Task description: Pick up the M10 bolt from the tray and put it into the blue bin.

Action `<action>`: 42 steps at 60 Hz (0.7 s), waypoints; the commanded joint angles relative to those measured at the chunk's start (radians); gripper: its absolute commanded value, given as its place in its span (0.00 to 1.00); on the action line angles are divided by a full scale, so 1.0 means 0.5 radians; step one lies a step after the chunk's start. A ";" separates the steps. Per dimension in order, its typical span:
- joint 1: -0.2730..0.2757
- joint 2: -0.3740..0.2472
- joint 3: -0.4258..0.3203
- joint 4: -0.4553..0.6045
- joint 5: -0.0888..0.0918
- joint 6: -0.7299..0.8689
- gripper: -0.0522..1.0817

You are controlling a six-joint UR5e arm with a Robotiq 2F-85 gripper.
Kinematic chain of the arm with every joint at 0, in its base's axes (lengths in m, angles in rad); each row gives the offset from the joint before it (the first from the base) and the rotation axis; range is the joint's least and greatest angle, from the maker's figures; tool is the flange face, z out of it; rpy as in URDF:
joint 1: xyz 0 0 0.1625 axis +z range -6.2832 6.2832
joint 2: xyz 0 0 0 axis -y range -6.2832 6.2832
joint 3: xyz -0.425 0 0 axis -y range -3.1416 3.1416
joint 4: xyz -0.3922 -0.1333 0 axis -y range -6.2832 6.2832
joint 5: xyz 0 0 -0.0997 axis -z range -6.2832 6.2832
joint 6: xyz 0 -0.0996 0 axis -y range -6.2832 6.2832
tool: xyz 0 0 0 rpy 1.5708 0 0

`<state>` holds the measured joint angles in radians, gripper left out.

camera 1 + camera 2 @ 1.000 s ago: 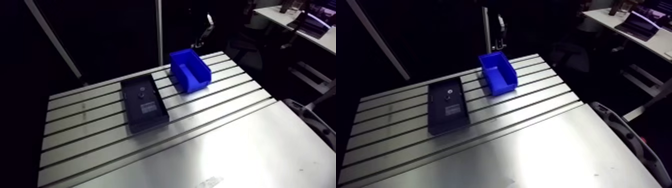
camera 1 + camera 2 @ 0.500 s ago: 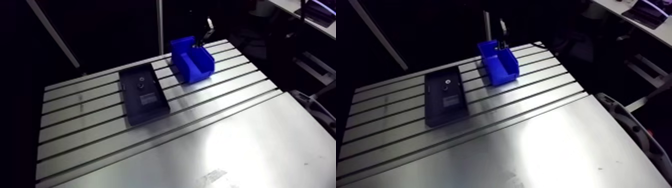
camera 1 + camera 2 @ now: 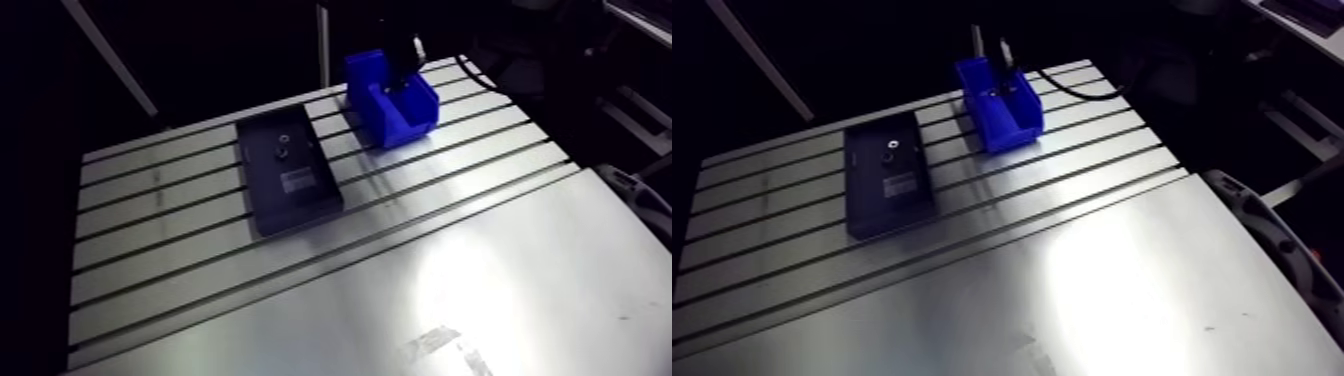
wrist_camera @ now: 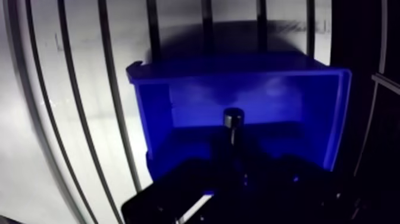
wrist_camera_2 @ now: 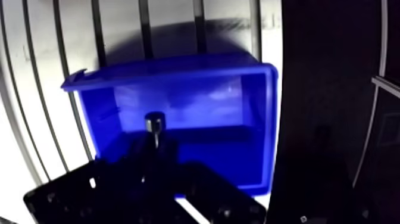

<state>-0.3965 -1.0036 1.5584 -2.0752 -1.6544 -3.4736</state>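
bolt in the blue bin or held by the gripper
Held: the bolt juts from the shut gripper, over the blue bin's inside, not lying loose.

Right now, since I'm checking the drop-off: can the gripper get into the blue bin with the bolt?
Probably yes. The gripper, shut on the M10 bolt, hangs over the blue bin's open top, and nothing shows between the bolt and the bin's floor.

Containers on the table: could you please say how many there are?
2. The black tray lies on the table; the blue bin stands beside it, nearer the far edge, under the hand gripping the bolt.
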 commanded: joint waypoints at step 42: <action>0.001 0.104 0.075 -0.088 -0.031 -0.004 0.90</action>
<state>-0.3956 -0.9541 1.5854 -2.1075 -1.6669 -3.4743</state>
